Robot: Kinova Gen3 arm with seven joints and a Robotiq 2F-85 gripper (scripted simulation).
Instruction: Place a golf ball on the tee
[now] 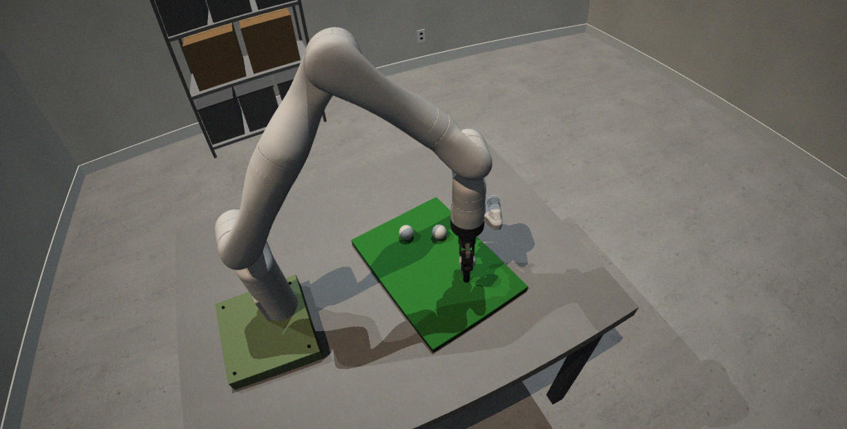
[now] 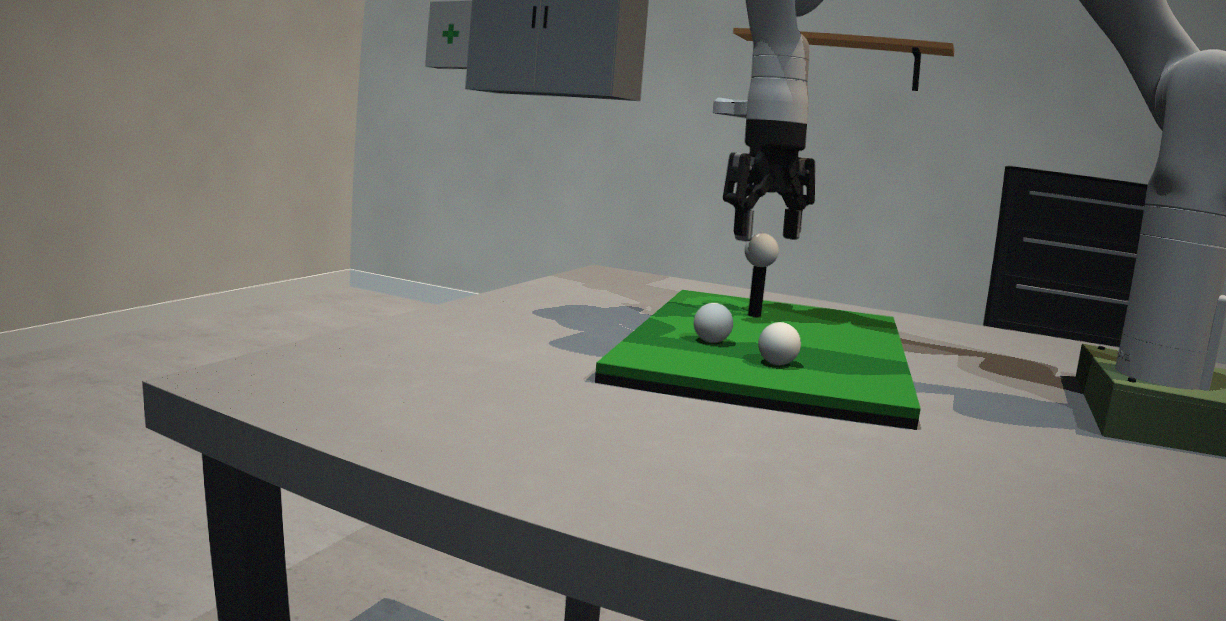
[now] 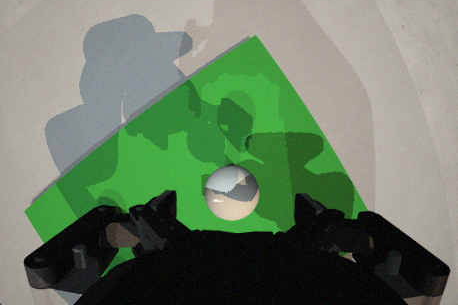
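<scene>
A white golf ball (image 2: 761,249) (image 3: 230,192) sits on top of the black rubber tee (image 2: 755,295) (image 1: 466,275), which stands upright on the green mat (image 2: 857,376) (image 1: 414,301) (image 3: 266,84). My gripper (image 2: 768,231) (image 3: 235,206) (image 1: 467,260) is open and hangs just above the ball, with one finger on each side of it and not touching. Two more white golf balls (image 2: 712,321) (image 2: 779,343) lie on the mat nearer the exterior view; they also show in the top view (image 1: 406,232) (image 1: 439,231). The arm hides the ball on the tee in the top view.
The mat lies on a grey table (image 1: 563,289) (image 2: 428,411). The arm's green base plate (image 1: 237,337) (image 2: 1141,411) sits at the table's end. A shelf rack (image 1: 225,41) and a dark drawer unit (image 2: 1063,248) stand off the table.
</scene>
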